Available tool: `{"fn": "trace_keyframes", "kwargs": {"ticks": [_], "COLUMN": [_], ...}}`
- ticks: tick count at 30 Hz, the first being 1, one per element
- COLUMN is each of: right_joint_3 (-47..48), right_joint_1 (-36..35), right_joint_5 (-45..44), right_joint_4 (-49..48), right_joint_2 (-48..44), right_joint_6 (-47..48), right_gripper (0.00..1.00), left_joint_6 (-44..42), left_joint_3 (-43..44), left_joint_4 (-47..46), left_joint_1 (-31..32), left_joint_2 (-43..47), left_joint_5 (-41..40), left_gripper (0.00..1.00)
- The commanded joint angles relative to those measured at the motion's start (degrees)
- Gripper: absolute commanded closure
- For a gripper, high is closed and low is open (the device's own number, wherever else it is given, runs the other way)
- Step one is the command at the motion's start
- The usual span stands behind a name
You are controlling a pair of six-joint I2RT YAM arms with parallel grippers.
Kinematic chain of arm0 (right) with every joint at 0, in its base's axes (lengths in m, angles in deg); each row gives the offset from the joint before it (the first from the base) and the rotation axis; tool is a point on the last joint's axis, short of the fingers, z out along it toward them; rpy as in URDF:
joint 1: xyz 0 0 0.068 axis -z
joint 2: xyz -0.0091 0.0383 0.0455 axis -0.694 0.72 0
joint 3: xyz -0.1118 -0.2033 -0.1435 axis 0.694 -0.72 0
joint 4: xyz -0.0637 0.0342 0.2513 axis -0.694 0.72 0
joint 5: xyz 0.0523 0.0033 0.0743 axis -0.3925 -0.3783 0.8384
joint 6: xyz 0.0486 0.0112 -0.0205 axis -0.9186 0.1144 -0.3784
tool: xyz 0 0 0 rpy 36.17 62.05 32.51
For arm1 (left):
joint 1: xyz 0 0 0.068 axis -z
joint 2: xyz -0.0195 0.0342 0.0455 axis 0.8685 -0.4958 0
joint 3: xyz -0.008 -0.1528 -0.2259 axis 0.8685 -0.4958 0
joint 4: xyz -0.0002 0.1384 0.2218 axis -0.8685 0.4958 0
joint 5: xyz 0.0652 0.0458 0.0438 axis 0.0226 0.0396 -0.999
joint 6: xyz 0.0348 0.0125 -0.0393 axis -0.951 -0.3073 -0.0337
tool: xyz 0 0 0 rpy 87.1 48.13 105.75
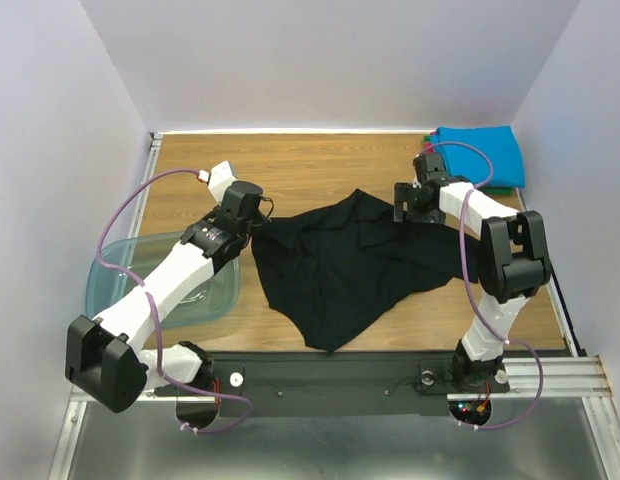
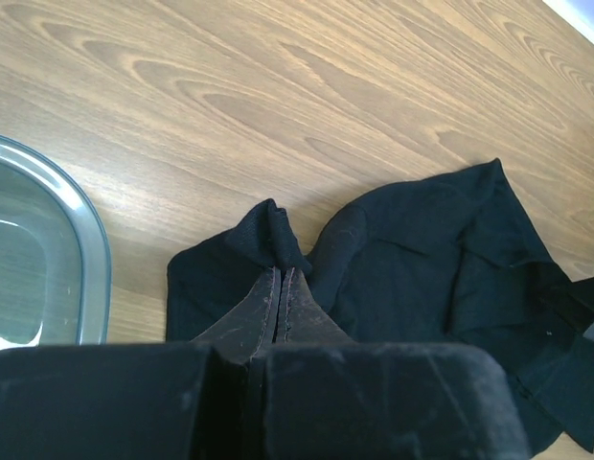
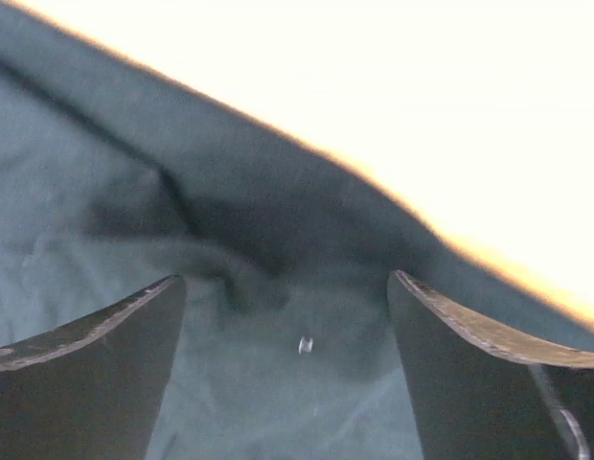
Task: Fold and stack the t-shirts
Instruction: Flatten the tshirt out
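Note:
A large black t-shirt (image 1: 350, 265) lies crumpled across the middle of the wooden table. My left gripper (image 1: 258, 222) is shut on a pinched fold at its left edge; in the left wrist view the gripper (image 2: 280, 273) has its fingers pressed together with black cloth (image 2: 422, 249) bunched at the tips. My right gripper (image 1: 402, 205) is at the shirt's upper right edge. In the right wrist view the gripper (image 3: 285, 283) is open, its jaws wide apart just over dark cloth (image 3: 278, 383). A folded bright blue t-shirt (image 1: 485, 155) lies at the back right, on a green one (image 1: 502, 190).
A translucent blue-green plastic tub (image 1: 205, 295) stands at the left under my left arm; its rim also shows in the left wrist view (image 2: 86, 259). Grey walls close in the table on three sides. A black rail (image 1: 330, 375) runs along the near edge.

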Motion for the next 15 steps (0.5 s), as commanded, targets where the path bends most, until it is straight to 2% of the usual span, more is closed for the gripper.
{"fn": "trace_keyframes", "kwargs": {"ticks": [1, 6, 12, 13, 15], "right_joint_3": [4.24, 5.13, 5.04, 4.95, 4.78], "right_joint_1": [0.06, 0.06, 0.06, -0.02, 0.06], "right_joint_5": [4.53, 8.4, 11.39, 11.21, 10.43], "right_joint_4": [-3.15, -4.82, -5.79, -5.79, -5.79], "right_joint_2": [1.81, 2.87, 3.49, 3.66, 3.58], "right_joint_6": [2.83, 3.09, 3.62, 3.53, 2.75], "right_gripper": [0.16, 0.23, 0.55, 0.65, 0.77], "left_joint_6": [-0.26, -0.52, -0.44, -0.44, -0.61], "left_joint_3": [1.39, 1.92, 2.0, 2.09, 2.18], "left_joint_4": [-0.86, -0.68, -0.51, -0.51, -0.42], "left_joint_1": [-0.72, -0.9, -1.25, -1.34, -1.51], "left_joint_2": [-0.61, -1.93, -2.46, -2.46, -2.29], "left_joint_5": [-1.94, -1.67, -1.5, -1.41, -1.58], "left_gripper": [1.0, 1.0, 1.0, 1.0, 1.0]}}
